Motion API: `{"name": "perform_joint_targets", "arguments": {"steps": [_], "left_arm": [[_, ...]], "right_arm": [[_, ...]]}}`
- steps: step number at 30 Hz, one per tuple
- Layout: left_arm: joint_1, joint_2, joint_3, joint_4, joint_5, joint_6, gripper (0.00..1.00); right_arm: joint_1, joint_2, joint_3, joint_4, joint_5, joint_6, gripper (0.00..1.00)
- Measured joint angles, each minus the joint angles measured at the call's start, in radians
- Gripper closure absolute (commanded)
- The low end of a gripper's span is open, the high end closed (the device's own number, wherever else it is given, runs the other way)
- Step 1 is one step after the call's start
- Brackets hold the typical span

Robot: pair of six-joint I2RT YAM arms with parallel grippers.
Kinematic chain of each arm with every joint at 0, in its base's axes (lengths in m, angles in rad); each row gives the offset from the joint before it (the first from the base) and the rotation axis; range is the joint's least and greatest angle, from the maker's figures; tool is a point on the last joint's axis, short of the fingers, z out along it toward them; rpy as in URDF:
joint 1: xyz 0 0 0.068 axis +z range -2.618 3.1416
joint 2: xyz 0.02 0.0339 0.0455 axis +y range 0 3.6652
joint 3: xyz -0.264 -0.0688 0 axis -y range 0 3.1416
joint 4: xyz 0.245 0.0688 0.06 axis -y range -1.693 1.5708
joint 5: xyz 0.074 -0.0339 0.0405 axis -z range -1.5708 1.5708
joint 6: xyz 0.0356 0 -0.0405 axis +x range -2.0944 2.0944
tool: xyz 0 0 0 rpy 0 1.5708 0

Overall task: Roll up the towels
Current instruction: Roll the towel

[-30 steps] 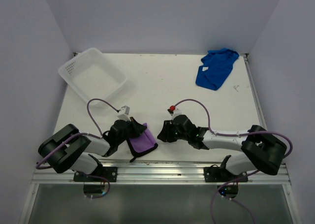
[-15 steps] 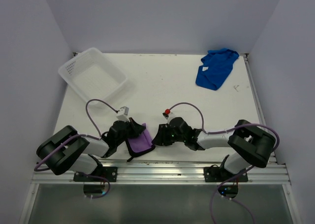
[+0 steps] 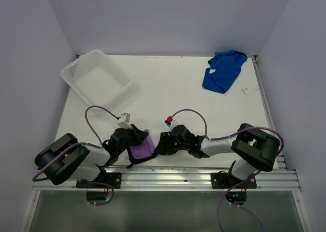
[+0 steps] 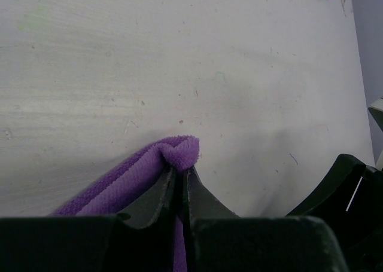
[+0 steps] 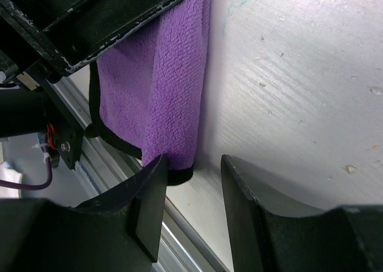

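- Sliding leftward along the near rail since a second ago, the right gripper (image 3: 162,143) has closed in on the purple towel (image 3: 141,149) as its jaws widened; the left arm has shifted slightly left.
- White table (image 3: 168,97) carries everything, with both arms crowded at its 6 o'clock edge.
- White basket (image 3: 78,60) sits unused at 10 o'clock, well apart from the work.
- Blue towel (image 3: 222,71) lies crumpled at 1 o'clock, its long axis running 1 to 7 o'clock, apparently waiting its turn.
- Purple towel, at 6 to 7 o'clock, is folded into a short strip. Its long axis runs roughly far to near, with the black-hemmed end toward the rail.
- Left gripper (image 4: 182,173) has its fingers pressed together on a raised fold of the purple cloth (image 4: 137,176), likely anchoring that end so that a roll can start.
- Right gripper (image 5: 194,164) is spread, holding nothing. One finger (image 5: 149,206) is just beside the hem (image 5: 179,175), probably lining up to take the free edge.
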Motion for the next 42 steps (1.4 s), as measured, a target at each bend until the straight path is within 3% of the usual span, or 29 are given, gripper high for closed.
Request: {"name": "perform_joint_targets", "arguments": {"steps": [26,42], "left_arm": [[-0.087,-0.080,-0.013,-0.002,-0.198,-0.018,1.00],[-0.093,-0.081,-0.013,-0.021,-0.277,-0.085,1.00]], "right_arm": [[0.094,0.071,0.101,-0.034,0.116,0.080,0.58],[0.095,0.134,0.088,0.099,0.121,0.179,0.56]]}}
